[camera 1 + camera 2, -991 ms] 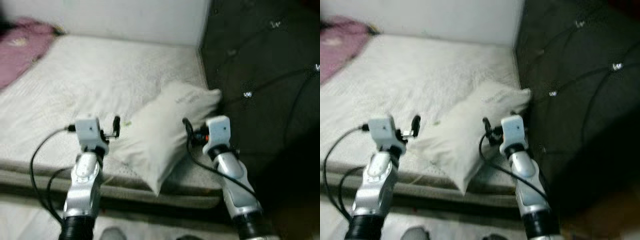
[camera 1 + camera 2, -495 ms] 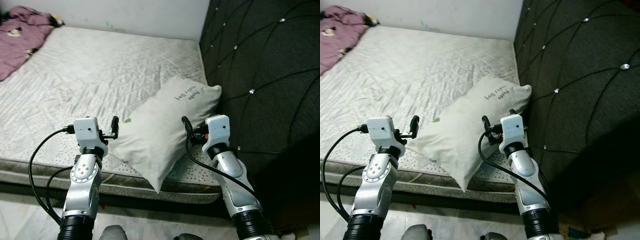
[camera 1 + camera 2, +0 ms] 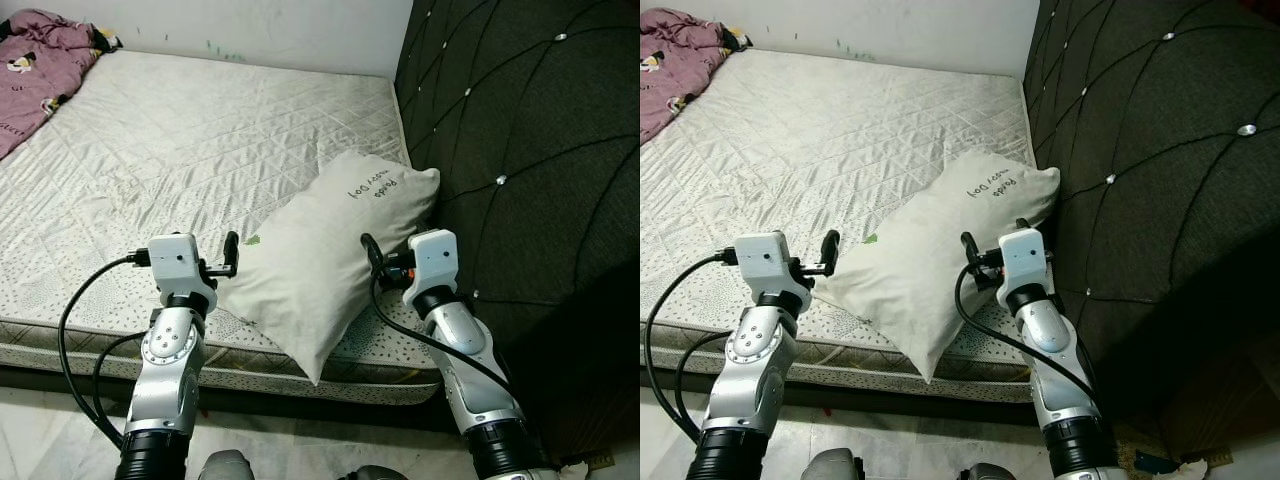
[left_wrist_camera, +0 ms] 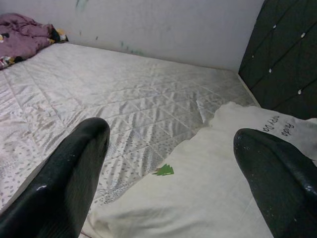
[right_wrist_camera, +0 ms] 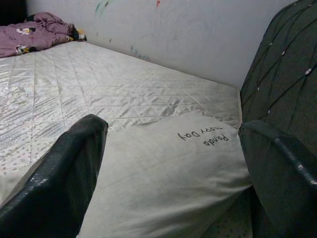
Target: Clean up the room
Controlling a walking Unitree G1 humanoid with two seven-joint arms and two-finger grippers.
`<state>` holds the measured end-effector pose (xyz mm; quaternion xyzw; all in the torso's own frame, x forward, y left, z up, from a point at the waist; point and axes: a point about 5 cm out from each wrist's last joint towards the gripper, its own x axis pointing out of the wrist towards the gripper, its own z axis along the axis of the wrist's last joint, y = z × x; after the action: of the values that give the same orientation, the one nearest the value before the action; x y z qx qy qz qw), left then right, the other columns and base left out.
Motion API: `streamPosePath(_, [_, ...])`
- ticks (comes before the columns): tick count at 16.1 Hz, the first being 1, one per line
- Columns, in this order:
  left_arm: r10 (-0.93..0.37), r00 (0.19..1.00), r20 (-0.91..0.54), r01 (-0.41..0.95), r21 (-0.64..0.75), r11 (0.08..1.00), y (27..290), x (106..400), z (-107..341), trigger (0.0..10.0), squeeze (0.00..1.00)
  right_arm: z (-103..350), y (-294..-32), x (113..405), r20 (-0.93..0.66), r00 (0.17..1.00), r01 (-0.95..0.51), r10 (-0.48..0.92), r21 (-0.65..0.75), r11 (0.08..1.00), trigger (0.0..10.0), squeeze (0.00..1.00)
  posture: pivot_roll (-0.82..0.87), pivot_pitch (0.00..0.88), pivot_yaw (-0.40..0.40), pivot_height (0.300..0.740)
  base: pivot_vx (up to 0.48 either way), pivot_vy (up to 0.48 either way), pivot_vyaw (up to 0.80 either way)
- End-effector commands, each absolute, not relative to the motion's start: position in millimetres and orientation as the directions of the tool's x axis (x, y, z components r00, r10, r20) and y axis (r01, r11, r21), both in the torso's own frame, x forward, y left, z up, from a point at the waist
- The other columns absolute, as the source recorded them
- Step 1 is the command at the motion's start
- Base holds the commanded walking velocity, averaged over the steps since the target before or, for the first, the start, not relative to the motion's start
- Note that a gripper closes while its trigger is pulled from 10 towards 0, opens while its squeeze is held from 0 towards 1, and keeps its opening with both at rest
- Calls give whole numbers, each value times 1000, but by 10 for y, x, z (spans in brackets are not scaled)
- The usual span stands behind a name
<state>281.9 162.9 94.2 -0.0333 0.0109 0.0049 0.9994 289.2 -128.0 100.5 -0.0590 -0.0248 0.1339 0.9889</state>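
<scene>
- The left gripper (image 3: 229, 253) and right gripper (image 3: 372, 252) hover at the near edge of the mattress (image 3: 190, 140), one on each side of the pillow's lower half; both have their fingers spread wide and hold nothing, and the wrist views show the pillow lying between the parted fingers.
- Over the last second the blur has cleared and the framing has settled. The arms sit in much the same pose as before, so the camera moved, not the things. I judge the robot has stopped walking and is lined up for a two-handed grasp.
- The white pillow (image 3: 325, 255) lies slantwise across the near right corner of the bed, its bottom tip hanging past the mattress edge and its top corner, with the handwritten lettering (image 3: 370, 186), against the dark tufted headboard (image 3: 520, 150).
- Far off at the bed's back left corner lies a crumpled pink garment (image 3: 40, 55), below the white wall (image 3: 250, 25).
</scene>
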Motion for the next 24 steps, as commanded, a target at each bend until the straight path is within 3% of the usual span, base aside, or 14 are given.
streamPosePath(1, [9, 1000, -15, -10, -56, 998, 1625, 2827, 962, 10000, 0, 1049, -1254, 2896, 49, 957, -278, 286, -128, 952, 10000, 0, 11, 14, -51, 705, 0, 0, 0])
streamPosePath(8, [30, 1000, -10, -30, -62, 998, 1642, 2823, 979, 10000, 0, 1052, -1248, 2896, 47, 954, -289, 296, -120, 950, 10000, 0, 8, 23, -54, 637, 0, 0, 0])
streamPosePath(14, [44, 999, 3, -44, -69, 997, 1657, 2815, 1000, 10000, 0, 1050, -1241, 2901, 43, 951, -299, 306, -120, 947, 10000, 0, 11, 26, -58, 637, 0, 0, 0])
streamPosePath(24, [33, 999, 9, -33, -71, 997, 1666, 2826, 1010, 10000, 0, 1051, -1216, 2911, 43, 948, -309, 316, -122, 943, 10000, 0, 13, 27, -54, 637, 316, 0, 0])
